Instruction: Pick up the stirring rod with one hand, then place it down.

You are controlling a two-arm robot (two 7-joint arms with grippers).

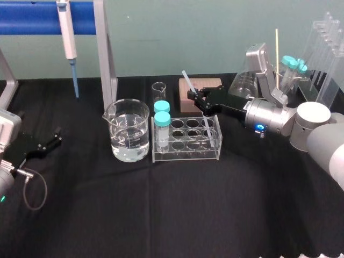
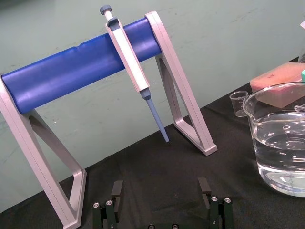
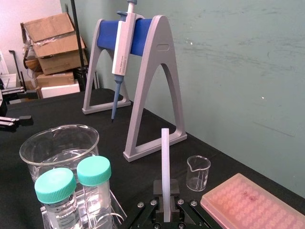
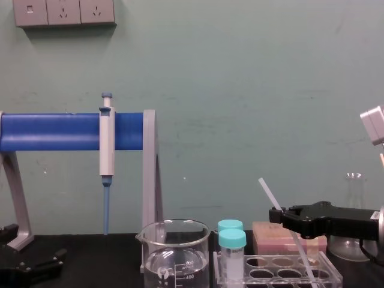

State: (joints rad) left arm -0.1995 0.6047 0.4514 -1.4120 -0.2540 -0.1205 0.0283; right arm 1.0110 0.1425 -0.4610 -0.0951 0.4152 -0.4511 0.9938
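A pale green wall (image 4: 240, 90) rises along the far edge of the black-covered tabletop (image 1: 161, 215). A row of sockets (image 4: 64, 12) sits high on the wall. Stacked cardboard boxes (image 3: 52, 43) stand beyond the tabletop's left edge.

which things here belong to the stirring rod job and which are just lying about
In the job: stirring rod, held tilted with its lower end in the tube rack; right gripper, shut on it.

Lying about: beaker of water, teal-capped tubes, pipette on its stand, pink tray, small glass beaker; left gripper, open, idle at the left of the table.
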